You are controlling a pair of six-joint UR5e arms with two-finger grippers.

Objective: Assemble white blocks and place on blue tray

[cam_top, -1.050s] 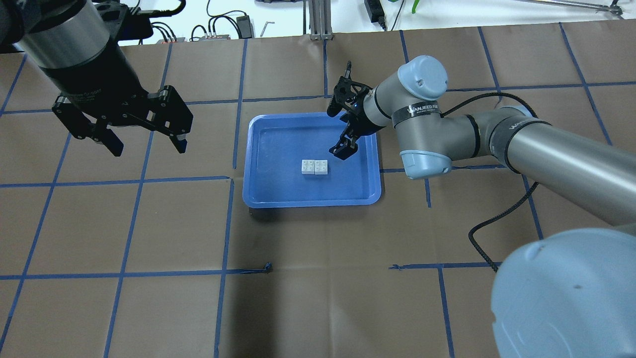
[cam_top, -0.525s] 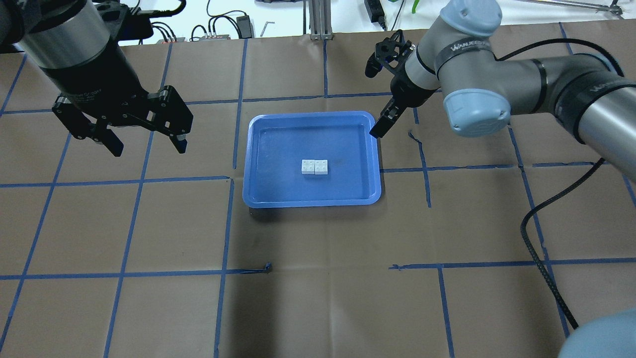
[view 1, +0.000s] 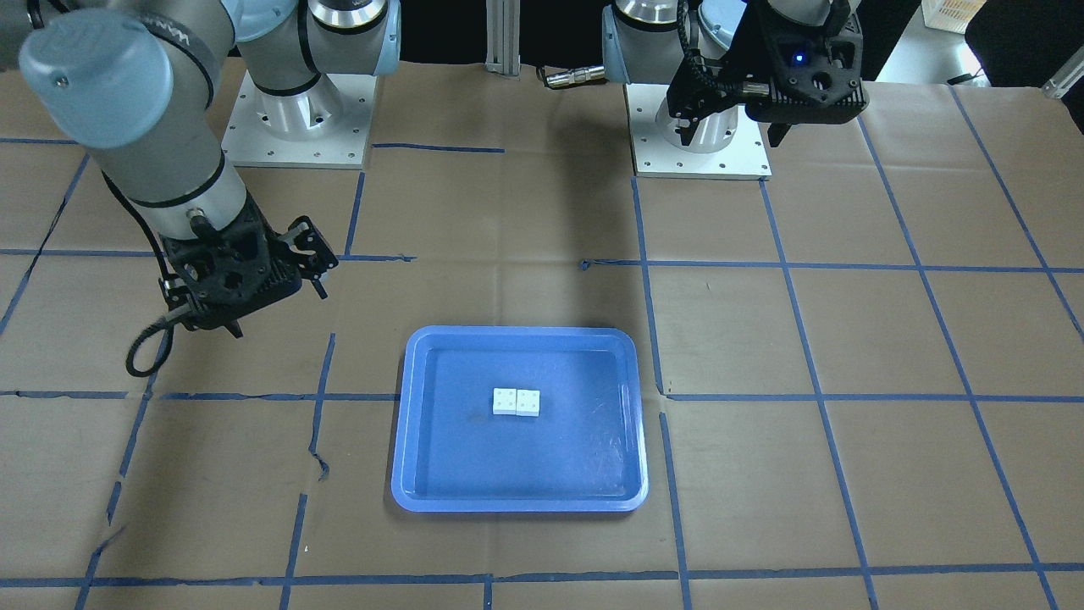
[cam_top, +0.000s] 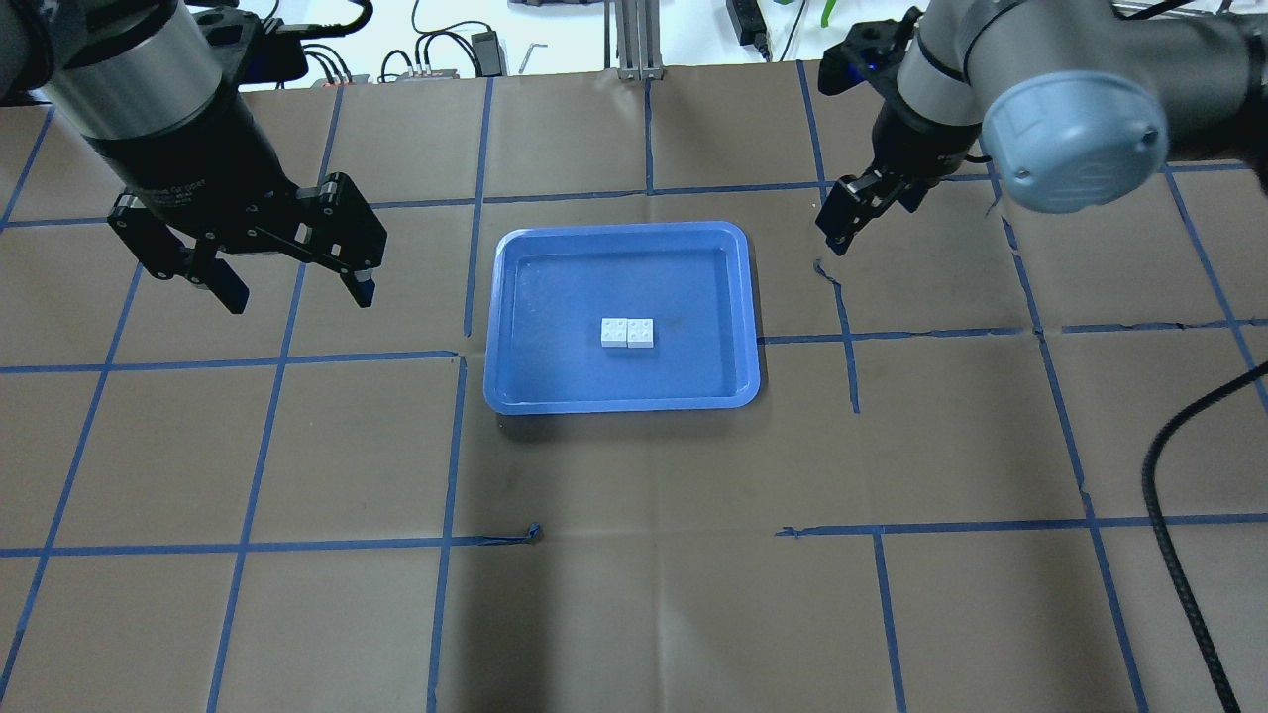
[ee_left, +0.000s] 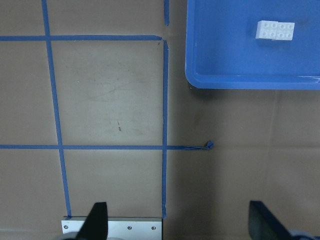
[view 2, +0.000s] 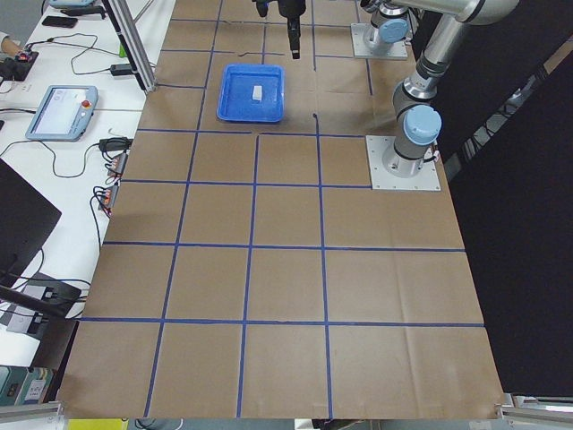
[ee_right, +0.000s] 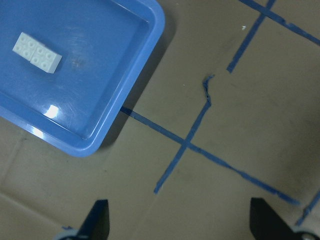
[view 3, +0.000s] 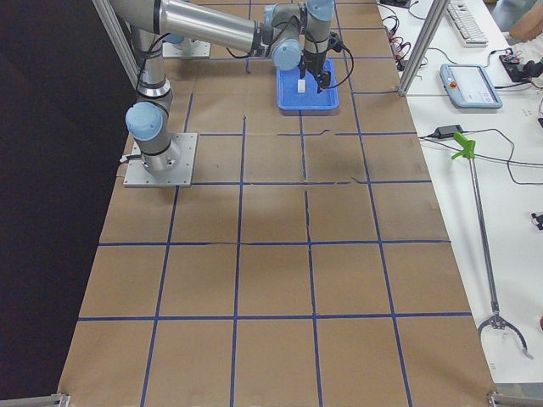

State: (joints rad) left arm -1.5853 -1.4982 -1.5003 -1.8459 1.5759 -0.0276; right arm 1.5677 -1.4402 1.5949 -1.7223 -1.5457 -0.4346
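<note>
Nearest the overhead camera, the left gripper (cam_top: 297, 292) hangs high and well off the left side of the blue tray (cam_top: 622, 403), fingers spread wide and carrying nothing. In the middle of the tray floor lie the white blocks (cam_top: 627, 333), side by side and touching, studs up. Their long axis runs left to right, parallel to the tray's long edges. Whether they are actually clipped together cannot be told from these views. Farther back, the right gripper (cam_top: 860, 210) hovers outside the tray, off its far right corner, jaws likewise wide apart and empty. It is the closer of the two to the tray, and the blocks lie toward the robot and to the left of it. With the pair resting inside the rim and neither gripper touching them, the placing looks finished or nearly so. Should the blocks need pressing or regripping, the right arm has the shorter reach, closing across the pair's short width.
</note>
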